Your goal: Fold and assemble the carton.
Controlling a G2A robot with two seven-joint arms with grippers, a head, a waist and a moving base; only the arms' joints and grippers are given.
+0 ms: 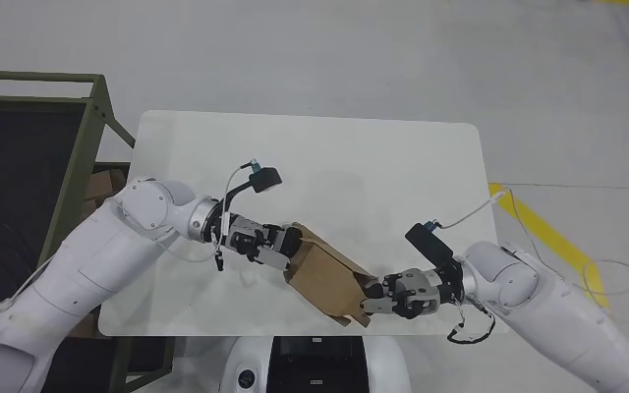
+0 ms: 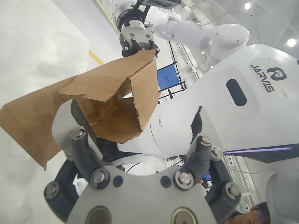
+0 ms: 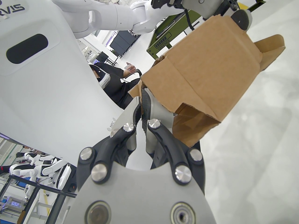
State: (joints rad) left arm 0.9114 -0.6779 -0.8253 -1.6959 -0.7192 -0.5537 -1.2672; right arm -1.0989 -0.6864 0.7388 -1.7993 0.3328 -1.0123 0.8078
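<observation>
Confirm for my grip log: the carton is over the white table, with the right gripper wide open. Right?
No: the right gripper is shut on an edge of the carton, as the right wrist view shows. The carton is indeed over the white table.

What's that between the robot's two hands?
A brown cardboard carton, partly folded. In the top view it spans the gap from the left hand to the right hand, which pinches its flap.
</observation>
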